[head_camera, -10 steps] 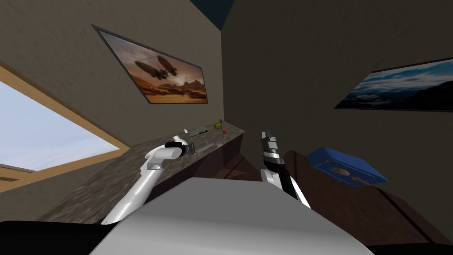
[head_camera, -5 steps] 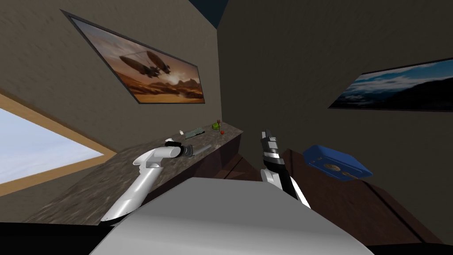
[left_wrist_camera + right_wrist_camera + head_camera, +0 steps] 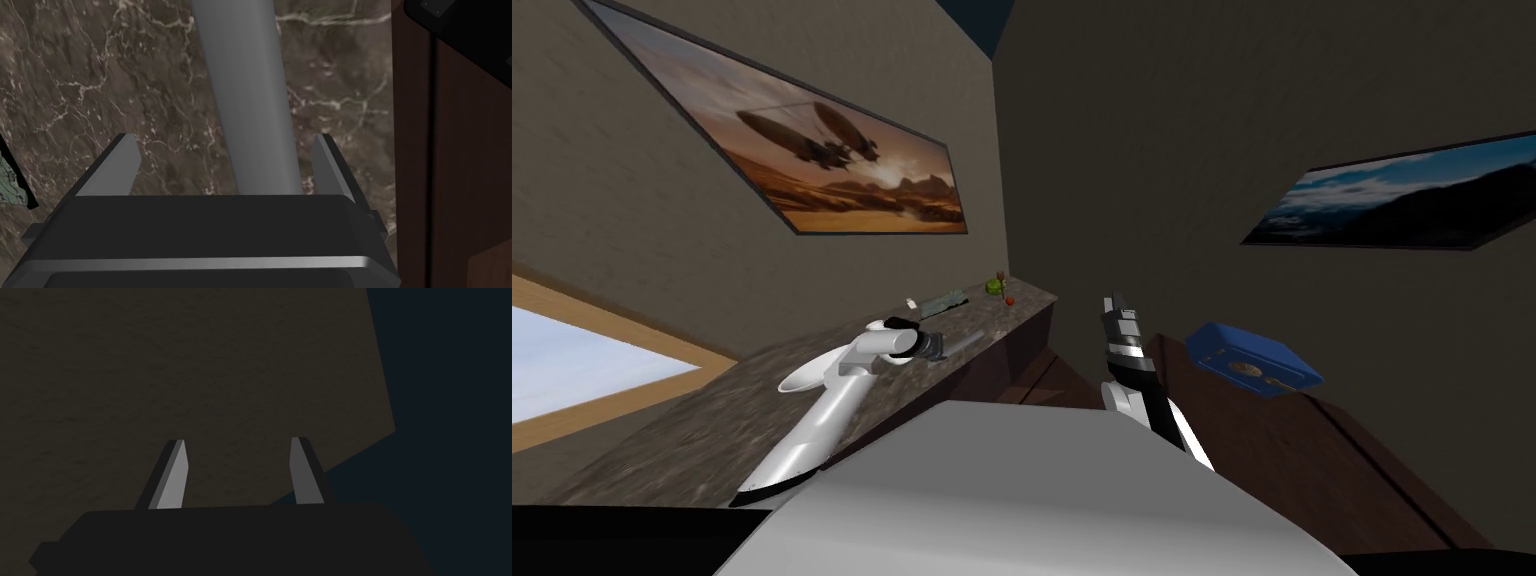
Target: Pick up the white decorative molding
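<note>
View swung with my base; left claw (image 3: 224,139) released, still straddling the grey molding (image 3: 245,100) flat on the marble surface (image 3: 100,75), so closing looks next; right claw (image 3: 239,439) released, well off the molding.

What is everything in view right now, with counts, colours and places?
molding: one, grey, long strip lying on the counter, between the left gripper's fingers
counter: one, dark brown, veined, along the left wall
small things: four, white, greenish flat, green, red, at the counter's far end
safe: one, blue, by the right wall
pictures: two, orange above the counter, blue on the right wall
window: one, tan frame, far left
left gripper: open, astride the molding
right gripper: open, raised ahead of the chest
</note>
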`<state>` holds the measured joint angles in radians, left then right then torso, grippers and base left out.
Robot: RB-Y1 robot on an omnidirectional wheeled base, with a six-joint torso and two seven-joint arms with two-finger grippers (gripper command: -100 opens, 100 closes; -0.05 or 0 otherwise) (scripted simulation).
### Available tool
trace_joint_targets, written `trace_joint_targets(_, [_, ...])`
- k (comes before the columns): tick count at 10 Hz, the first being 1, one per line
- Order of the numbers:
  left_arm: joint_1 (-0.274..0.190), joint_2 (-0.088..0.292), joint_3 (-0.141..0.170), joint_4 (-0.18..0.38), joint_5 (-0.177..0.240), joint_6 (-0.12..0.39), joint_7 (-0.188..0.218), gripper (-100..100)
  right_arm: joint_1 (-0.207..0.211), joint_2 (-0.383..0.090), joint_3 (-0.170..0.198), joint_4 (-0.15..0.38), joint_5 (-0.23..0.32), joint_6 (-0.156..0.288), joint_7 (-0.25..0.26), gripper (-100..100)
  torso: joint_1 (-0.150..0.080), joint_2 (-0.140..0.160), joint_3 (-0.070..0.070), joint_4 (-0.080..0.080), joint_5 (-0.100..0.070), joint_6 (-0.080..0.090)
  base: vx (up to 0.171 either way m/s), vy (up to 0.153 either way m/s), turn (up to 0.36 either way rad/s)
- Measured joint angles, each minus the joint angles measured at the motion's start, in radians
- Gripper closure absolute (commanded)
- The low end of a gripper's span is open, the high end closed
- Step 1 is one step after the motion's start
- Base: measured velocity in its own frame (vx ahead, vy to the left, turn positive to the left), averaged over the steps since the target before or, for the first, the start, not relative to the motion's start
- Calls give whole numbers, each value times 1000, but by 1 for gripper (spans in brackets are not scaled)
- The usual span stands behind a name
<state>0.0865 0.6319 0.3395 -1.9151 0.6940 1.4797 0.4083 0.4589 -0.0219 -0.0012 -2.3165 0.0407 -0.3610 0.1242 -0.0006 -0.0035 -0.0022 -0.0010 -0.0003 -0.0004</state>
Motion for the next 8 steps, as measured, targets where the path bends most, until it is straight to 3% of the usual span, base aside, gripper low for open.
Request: trace_joint_targets(8, [-18,37,35,83,25,217,55,-100,0,0,0,0,0,0,0,0,0,1,0,0,0,0,55,-2,-95])
